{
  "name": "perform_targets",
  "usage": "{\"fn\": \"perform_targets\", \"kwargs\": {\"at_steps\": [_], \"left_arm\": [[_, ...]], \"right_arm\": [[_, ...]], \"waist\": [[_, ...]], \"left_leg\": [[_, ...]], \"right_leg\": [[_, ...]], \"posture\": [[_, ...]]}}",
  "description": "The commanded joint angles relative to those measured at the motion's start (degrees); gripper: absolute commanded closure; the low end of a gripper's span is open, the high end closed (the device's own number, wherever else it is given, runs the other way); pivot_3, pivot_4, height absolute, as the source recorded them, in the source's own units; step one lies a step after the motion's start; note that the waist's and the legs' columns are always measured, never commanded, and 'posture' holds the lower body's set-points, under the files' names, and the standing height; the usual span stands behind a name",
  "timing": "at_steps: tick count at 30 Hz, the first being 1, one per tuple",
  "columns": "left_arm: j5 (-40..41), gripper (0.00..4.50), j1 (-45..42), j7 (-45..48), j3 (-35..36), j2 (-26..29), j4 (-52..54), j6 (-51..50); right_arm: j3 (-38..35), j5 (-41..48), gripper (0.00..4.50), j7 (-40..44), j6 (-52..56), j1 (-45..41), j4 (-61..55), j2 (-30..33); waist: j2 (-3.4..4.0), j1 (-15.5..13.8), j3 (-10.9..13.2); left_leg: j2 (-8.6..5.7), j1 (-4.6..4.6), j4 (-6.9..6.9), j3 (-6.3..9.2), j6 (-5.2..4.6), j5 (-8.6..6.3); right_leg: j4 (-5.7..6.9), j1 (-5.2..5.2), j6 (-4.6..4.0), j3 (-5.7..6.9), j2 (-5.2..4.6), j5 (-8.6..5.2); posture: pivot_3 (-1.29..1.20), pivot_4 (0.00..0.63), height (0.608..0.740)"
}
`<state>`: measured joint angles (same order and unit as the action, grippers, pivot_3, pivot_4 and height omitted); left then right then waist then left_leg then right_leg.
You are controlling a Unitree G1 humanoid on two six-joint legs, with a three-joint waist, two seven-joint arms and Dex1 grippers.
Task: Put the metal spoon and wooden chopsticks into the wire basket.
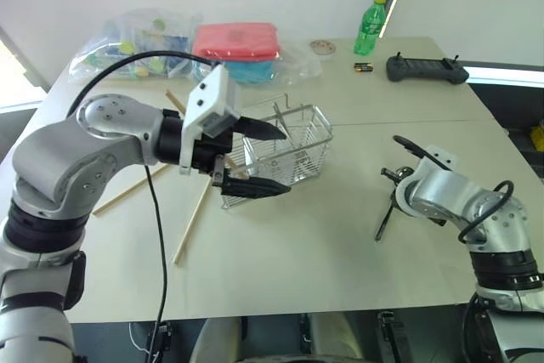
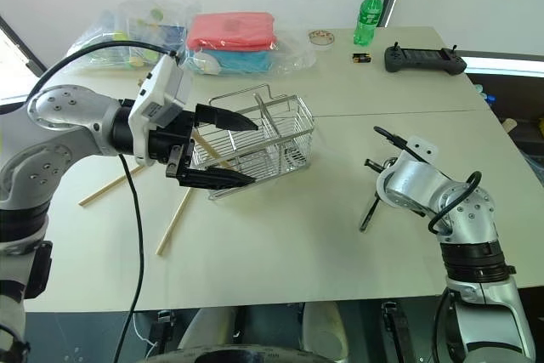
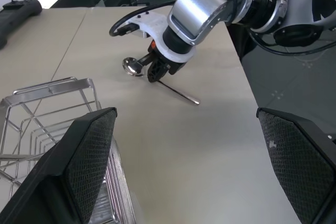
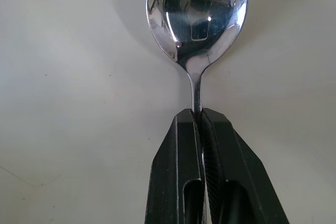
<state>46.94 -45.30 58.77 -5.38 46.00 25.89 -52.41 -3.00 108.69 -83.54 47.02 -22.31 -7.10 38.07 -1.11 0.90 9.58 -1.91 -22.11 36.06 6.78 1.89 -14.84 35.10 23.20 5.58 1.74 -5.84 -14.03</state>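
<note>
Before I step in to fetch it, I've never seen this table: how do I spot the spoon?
Look at the pale table and find its right side, away from the wire basket. There the right hand is shut on the spoon, pinching its thin handle just below the bowl. It is the only shiny metal utensil; the chopsticks at the left are pale wood.

Your worktop (image 1: pixel 340 244) carries the wire basket (image 1: pixel 289 152) just behind the left jaws, wooden chopsticks (image 1: pixel 192 220) under that arm, metal spoon (image 3: pixel 137 66) pinched in the right jaws, bottle (image 1: pixel 369 26), controller (image 1: pixel 427 69), batteries (image 1: pixel 363 66), bagged items (image 1: pixel 153 40) far beyond.
</note>
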Motion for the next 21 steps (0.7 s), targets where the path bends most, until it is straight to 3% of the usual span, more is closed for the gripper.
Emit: {"fn": "perform_targets", "kwargs": {"at_steps": [1, 5, 8, 10, 16, 21], "left_arm": [[0.2, 0.00, -1.0, 0.0, 1.8, 0.3, 0.5, 0.5], [-0.8, 0.00, -0.6, -1.0, 2.7, 0.4, -0.5, 1.3], [-0.8, 0.00, -0.5, -3.2, 4.7, 0.7, -1.0, 0.9], [-0.4, 0.00, -0.5, -4.9, 6.6, 1.0, -0.6, 0.4], [3.1, 0.00, -0.5, -11.5, 13.5, 2.3, 1.3, -3.7], [5.9, 0.00, 1.8, -13.9, 17.0, 5.3, 4.6, -6.4]], "right_arm": [[0.4, -3.4, 4.46, 4.6, 2.7, -2.4, -1.5, 2.6], [1.7, -26.7, 4.46, 30.8, 2.4, -10.6, -4.8, 11.5], [2.4, -39.7, 4.46, 52.0, -5.5, -15.3, -7.4, 13.1], [1.0, -43.2, 4.46, 62.3, -9.0, -17.3, -7.8, 11.4], [-1.0, -43.3, 4.46, 78.5, -10.8, -23.0, -9.8, 1.8], [-1.7, -43.6, 4.46, 84.0, -10.2, -25.9, -8.6, -6.0]], "waist": [[0.06, 0.0, 0.0], [0.55, -0.1, 0.3], [0.39, 0.0, 0.3], [0.38, 0.0, 0.3], [0.30, 0.0, 0.3], [0.26, -0.2, 0.2]], "left_leg": [[0.00, -0.01, 0.01, 0.00, 0.00, 0.00], [-0.12, -0.16, 0.10, -0.08, -0.01, 0.01], [-0.08, -0.12, 0.00, -0.04, -0.02, 0.01], [0.03, -0.08, -0.13, -0.02, -0.08, -0.02], [0.22, -0.09, -0.14, -0.03, -0.16, -0.08], [0.22, -0.05, -0.09, -0.02, -0.14, -0.07]], "right_leg": [[-0.01, 0.00, 0.00, -0.01, 0.00, 0.00], [-0.03, 0.13, 0.07, -0.16, -0.02, -0.03], [-0.04, 0.14, 0.27, -0.12, 0.03, -0.13], [-0.05, 0.15, 0.47, -0.11, 0.16, -0.06], [-0.04, 0.16, 0.37, -0.08, 0.29, 0.08], [0.00, 0.14, 0.34, -0.10, 0.28, 0.10]], "posture": [[0.00, 0.150, 0.692], [0.00, 0.150, 0.692], [0.00, 0.150, 0.692], [0.00, 0.150, 0.692], [0.00, 0.150, 0.692], [0.00, 0.150, 0.692]]}}
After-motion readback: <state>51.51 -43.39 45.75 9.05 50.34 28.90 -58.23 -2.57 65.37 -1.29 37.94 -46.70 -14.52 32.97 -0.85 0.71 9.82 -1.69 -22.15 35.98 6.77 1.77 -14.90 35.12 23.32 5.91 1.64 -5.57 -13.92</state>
